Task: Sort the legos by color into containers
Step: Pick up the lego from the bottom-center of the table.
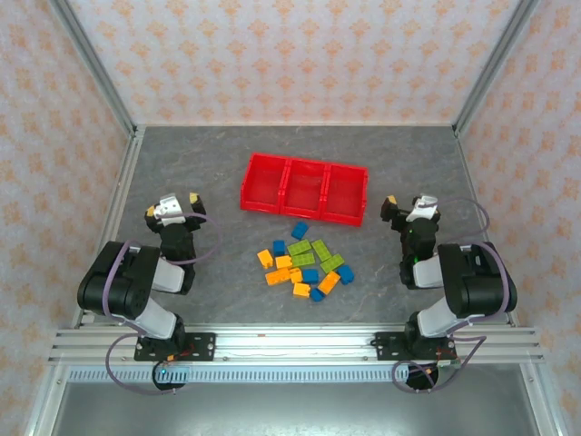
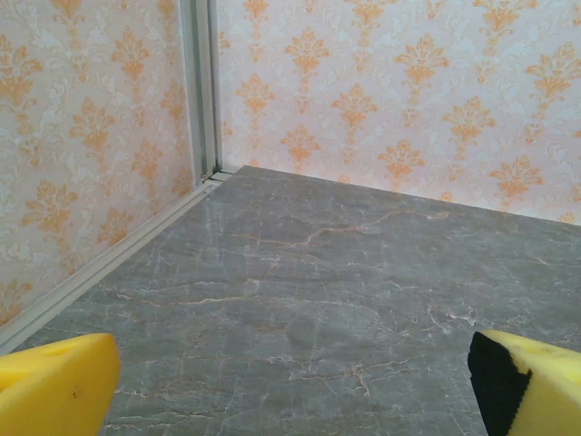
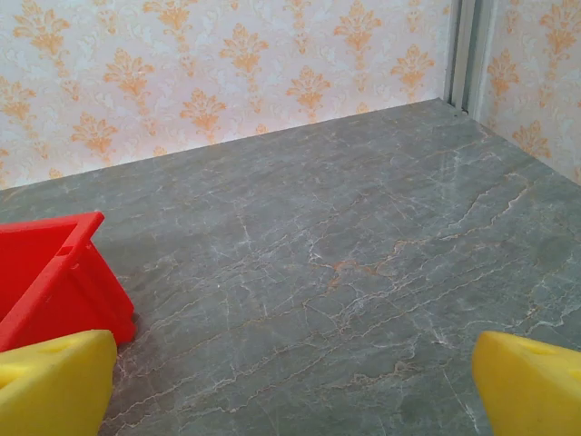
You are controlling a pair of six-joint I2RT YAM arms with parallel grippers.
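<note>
Mid-frame: legos (image 1: 304, 266) heaped on bench (image 1: 182, 163), containers (image 1: 304, 189) just above. Spread, holding nothing: left fingers (image 2: 54, 386), right fingers (image 3: 54, 381). Risk: tight pile, so neighbouring brick dragged or wrong colour pinched.

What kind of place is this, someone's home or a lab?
Probably a robot test cell, not a home: left arm and right arm bolted to a metal rail, wallpapered panels boxing in the table, legos staged beside red containers.
</note>
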